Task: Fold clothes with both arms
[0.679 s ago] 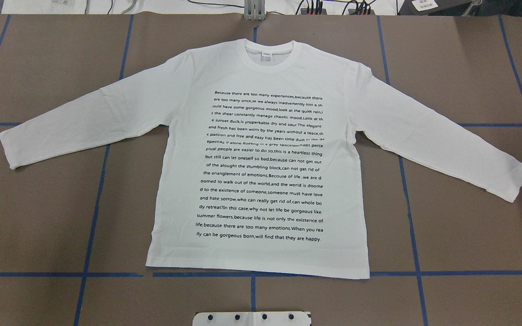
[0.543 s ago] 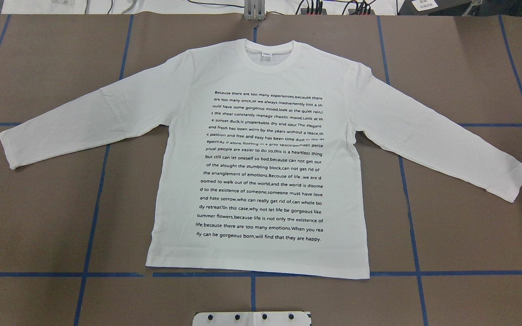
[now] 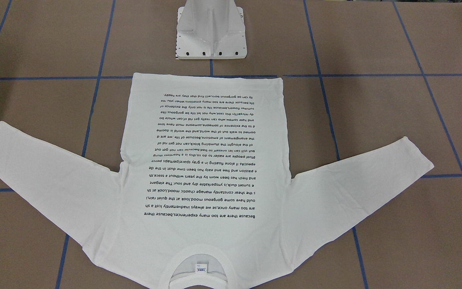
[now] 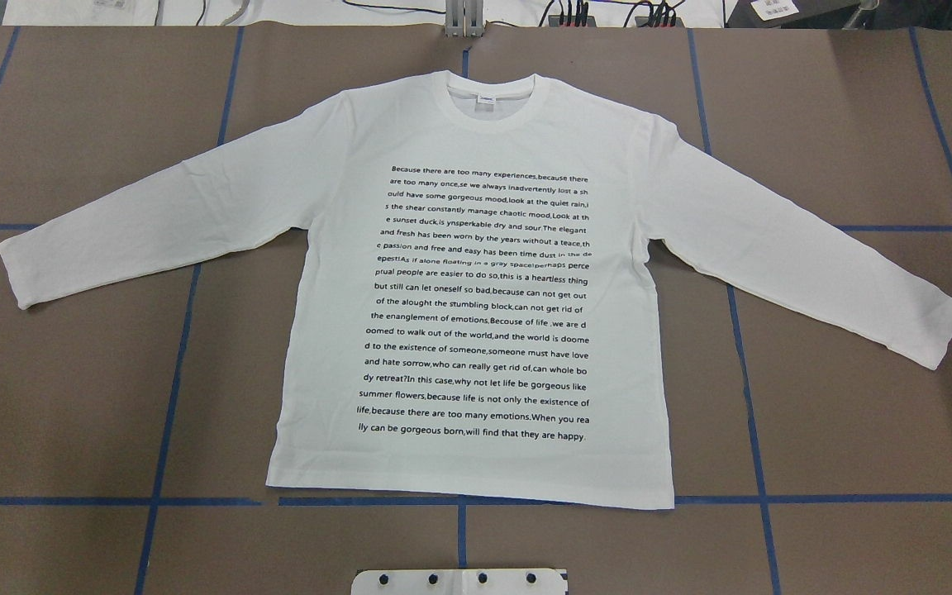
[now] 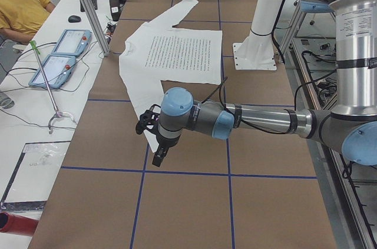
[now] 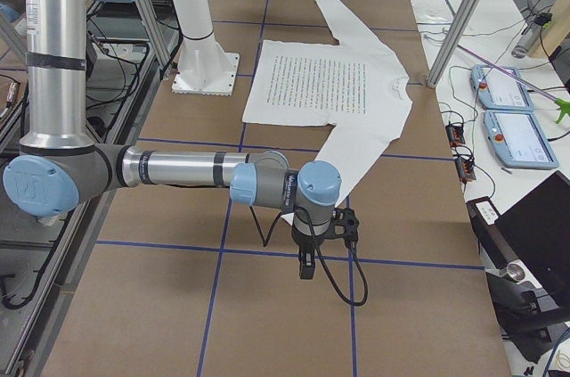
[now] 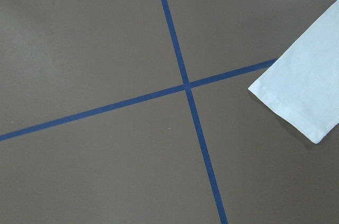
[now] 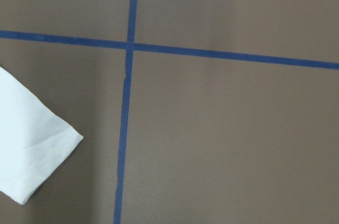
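The T-shirt (image 4: 476, 289) lies flat and low. Bare desk (image 4: 71, 397) shows on both sides of its body, on the robot's side of each sleeve, and past both cuffs. The white pedestal (image 3: 211, 32) stands just behind the hem, nearest the robot. At the far edge an upright metal post (image 6: 463, 25) rises near the collar. The left arm (image 5: 265, 120) and right arm (image 6: 178, 166) stretch level above the surface. The left tool (image 5: 158, 159) and right tool (image 6: 306, 266) each hang over bare desk near a cuff.
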Available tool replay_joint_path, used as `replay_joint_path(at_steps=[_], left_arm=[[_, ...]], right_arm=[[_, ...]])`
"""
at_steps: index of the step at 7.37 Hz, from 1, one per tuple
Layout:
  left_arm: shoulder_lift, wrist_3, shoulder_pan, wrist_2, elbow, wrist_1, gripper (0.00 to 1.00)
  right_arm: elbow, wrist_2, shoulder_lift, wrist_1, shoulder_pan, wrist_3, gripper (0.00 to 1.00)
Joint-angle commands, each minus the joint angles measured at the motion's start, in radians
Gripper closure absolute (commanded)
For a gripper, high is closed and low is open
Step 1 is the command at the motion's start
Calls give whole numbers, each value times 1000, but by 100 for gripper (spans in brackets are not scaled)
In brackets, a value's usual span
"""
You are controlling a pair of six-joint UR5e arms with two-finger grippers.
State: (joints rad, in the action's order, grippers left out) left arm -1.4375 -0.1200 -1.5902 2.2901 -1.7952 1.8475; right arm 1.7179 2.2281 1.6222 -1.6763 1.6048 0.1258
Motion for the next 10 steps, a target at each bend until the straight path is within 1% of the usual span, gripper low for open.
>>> replay_joint_path(at_steps=[1,2,3,4,5,6,7,8,9,10], left_arm=[[-56,20,-1,-38,23,288,0],[-73,101,3,-64,28,330,0],[-78,138,1,-60,30,335,0],[-75,140,3,-58,31,338,0],[-70,140,1,-58,31,341,0],[-69,141,1,-58,30,343,0],[-67,141,1,-57,30,345,0],[-66,140,1,-57,30,345,0],[-66,140,1,-55,28,345,0],[-66,140,1,-55,30,345,0]], right_arm=[[84,-7,-48,1,-8,-5,0],[88,-7,-59,1,-6,-5,0],[78,-1,-45,67,-6,-6,0],[54,4,-12,211,-23,-41,0],[49,4,17,330,-105,-260,0],[33,-25,75,538,-209,-481,0],[-6,-83,115,754,-308,-667,0],[-70,-144,131,912,-404,-818,0],[-133,-192,133,1038,-481,-921,0],[-168,-267,134,1114,-564,-1012,1]])
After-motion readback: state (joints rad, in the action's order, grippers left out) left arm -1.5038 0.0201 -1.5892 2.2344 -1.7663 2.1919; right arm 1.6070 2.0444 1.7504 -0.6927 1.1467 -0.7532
